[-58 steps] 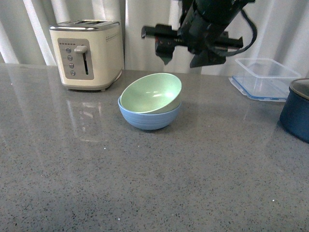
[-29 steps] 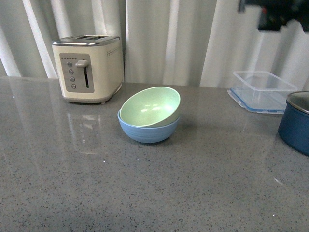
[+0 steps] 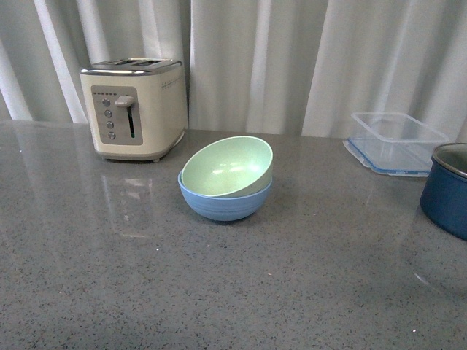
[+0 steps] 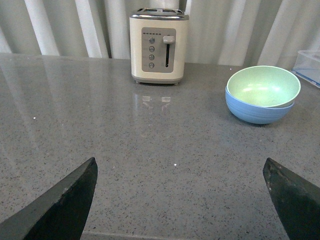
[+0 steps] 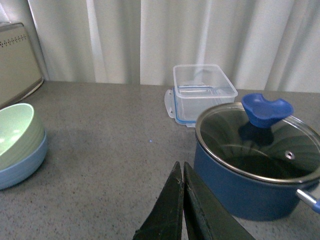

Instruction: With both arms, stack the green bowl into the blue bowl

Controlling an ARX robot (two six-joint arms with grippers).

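Left gripper spread wide, right gripper pressed together; ahead I see green bowl nested (tilted) in blue bowl, stacking looks done.

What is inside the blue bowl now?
The green bowl sits inside the blue bowl, tilted, with its rim higher on one side. Its own inside looks empty. The blue bowl's inner bottom is covered, so nothing more can be told.

Even, soft daylight — sharp focus, faint glare on the glossy countertop, weak shadows
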